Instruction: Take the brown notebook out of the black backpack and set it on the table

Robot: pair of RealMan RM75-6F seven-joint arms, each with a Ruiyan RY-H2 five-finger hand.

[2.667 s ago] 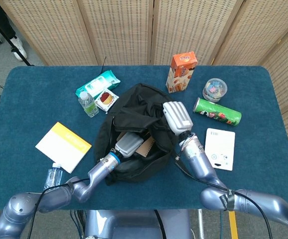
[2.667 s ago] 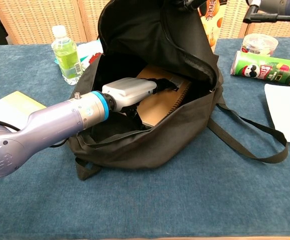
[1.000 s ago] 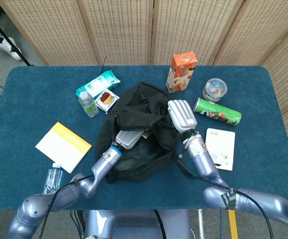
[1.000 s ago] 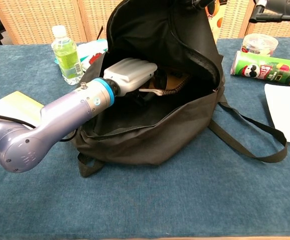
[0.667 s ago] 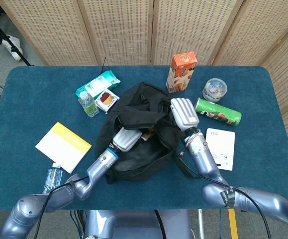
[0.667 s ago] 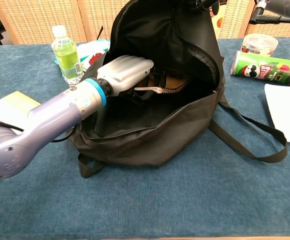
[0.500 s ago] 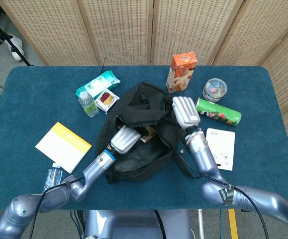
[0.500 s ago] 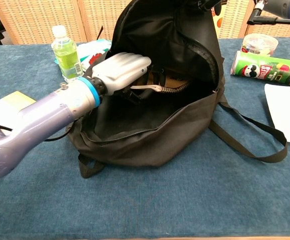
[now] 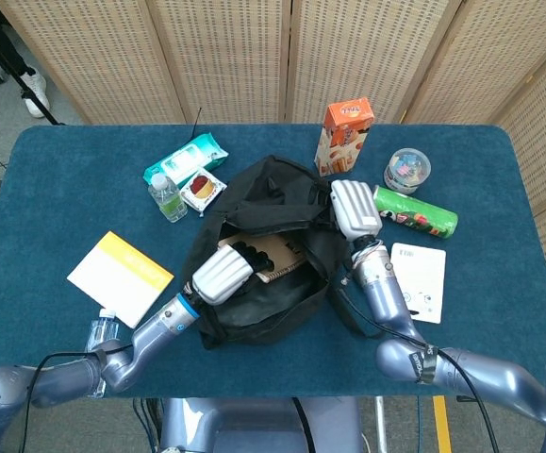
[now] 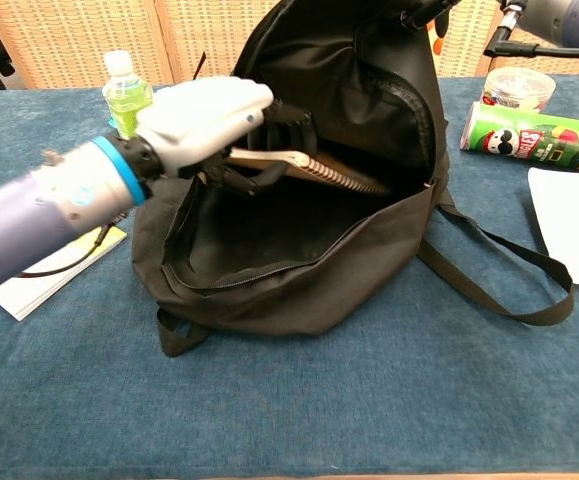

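Note:
The black backpack (image 9: 263, 231) (image 10: 309, 270) lies mid-table with its mouth open toward me. My left hand (image 9: 222, 275) (image 10: 207, 122) grips the near end of the brown spiral notebook (image 9: 274, 253) (image 10: 314, 170), which is lifted roughly level in the opening with its far end still inside. My right hand (image 9: 355, 209) holds the bag's upper edge up on the right side; in the chest view only its dark fingertips (image 10: 421, 12) show at the top.
A yellow-and-white booklet (image 9: 120, 277) lies at the left, with a small bottle (image 9: 99, 332) near it. A green drink bottle (image 9: 167, 198) (image 10: 129, 100), wipes pack (image 9: 186, 159), orange carton (image 9: 344, 138), green chip can (image 9: 414, 211) (image 10: 539, 135), plastic tub (image 9: 407, 168) and white card (image 9: 417, 281) ring the bag. A strap (image 10: 509, 285) trails right.
My left hand has pulled back toward me and to the left, lifting the notebook up out of the bag's depth into the opening. The right hand has edged slightly up and right with the bag edge.

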